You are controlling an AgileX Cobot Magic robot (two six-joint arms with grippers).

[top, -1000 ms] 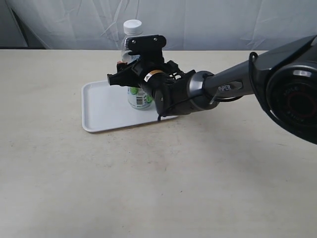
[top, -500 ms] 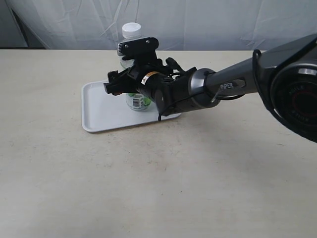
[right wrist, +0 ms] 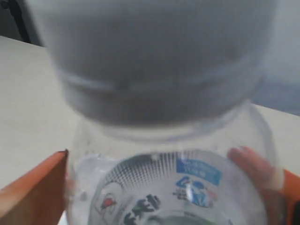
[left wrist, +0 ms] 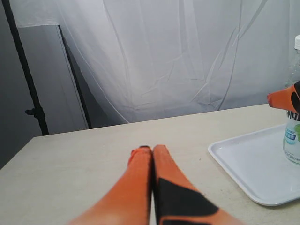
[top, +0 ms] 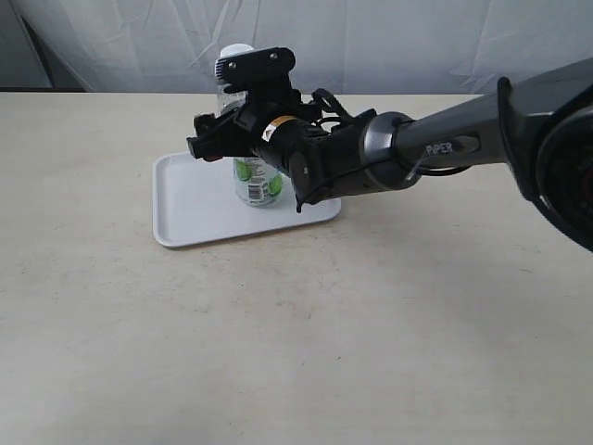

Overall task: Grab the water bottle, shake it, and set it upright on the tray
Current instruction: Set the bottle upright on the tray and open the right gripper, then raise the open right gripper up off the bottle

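The water bottle (top: pixel 258 182) stands upright on the white tray (top: pixel 190 209), white cap (top: pixel 236 50) on top. My right gripper (top: pixel 222 139) reaches across from the right and sits at the bottle's shoulder. In the right wrist view the bottle (right wrist: pixel 187 173) fills the space between the orange fingers (right wrist: pixel 33 192), which flank it closely; the jaws look wide open. The left wrist view shows the bottle (left wrist: pixel 293 136) and tray (left wrist: pixel 248 164) off to one side. My left gripper (left wrist: pixel 152 149) is shut and empty above the bare table, outside the exterior view.
The tray lies on a beige table (top: pixel 278 352) in front of a white curtain (top: pixel 389 37). A dark stand (left wrist: pixel 28 79) and a grey panel show in the left wrist view beyond the table's far edge.
My right gripper has risen slightly near the bottle's upper part and shifted a little left. The bottle stays standing on the tray. The left gripper was already shut and has not moved.
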